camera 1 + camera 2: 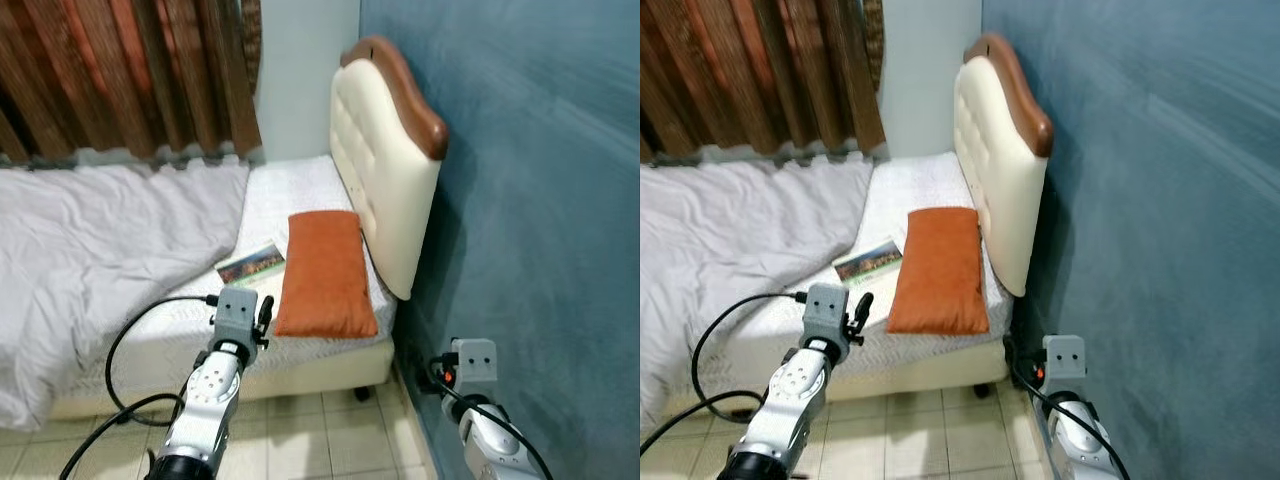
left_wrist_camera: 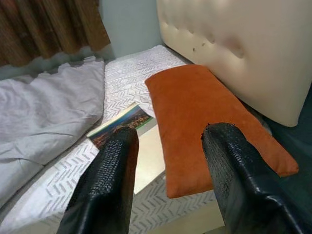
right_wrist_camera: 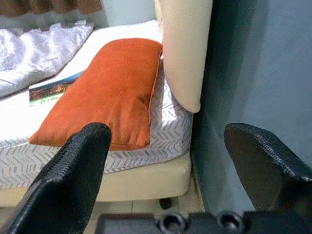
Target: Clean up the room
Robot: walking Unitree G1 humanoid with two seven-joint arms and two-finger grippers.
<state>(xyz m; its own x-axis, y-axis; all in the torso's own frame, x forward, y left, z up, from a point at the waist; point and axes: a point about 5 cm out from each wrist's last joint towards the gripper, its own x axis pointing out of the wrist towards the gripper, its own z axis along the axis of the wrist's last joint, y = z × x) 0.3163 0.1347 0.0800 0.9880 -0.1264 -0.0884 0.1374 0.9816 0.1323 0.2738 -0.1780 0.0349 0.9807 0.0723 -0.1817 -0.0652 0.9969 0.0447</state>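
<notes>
Velvety orange pillow [image 1: 325, 273] lies on chevron-textured mattress [image 2: 131, 78]; both grippers' jaws gape empty.

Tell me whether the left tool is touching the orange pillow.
Apart. In the left wrist view the left tool hangs short of the bed's edge, fingers open, with the orange pillow lying on the mattress beyond them and nothing between the fingers.

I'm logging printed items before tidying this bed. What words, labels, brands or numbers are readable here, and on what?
Booklet lying on the mattress beside the orange pillow: the cover shows a picture with a pale strip carrying small print, too blurred to read.
Left gripper and right gripper: no markings legible.
Nothing else carries text, so none can be quoted.
</notes>
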